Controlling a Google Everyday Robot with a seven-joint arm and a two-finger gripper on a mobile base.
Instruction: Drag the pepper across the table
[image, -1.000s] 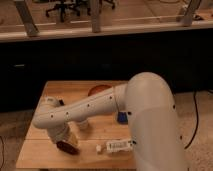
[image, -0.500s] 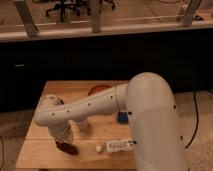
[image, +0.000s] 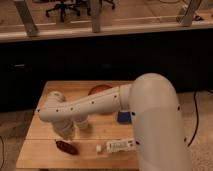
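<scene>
From the camera view, the table (image: 47, 132), a light wooden top of planks with seams running along its length, stands on a pale floor before a dark low wall, and beyond that wall lie a bright floor, pale posts and the wheeled bases of office chairs (image: 62, 7). The white arm (image: 95, 105) reaches from the right across the top toward the left edge, and the gripper (image: 66, 131) points down near the front-left corner. The pepper (image: 66, 147) lies flat just below it, close to the front edge. An orange bowl (image: 99, 90) sits toward the far edge, partly behind the arm, a blue object (image: 123, 117) shows mid-table, and a white packet (image: 120, 145) lies near the front edge.
</scene>
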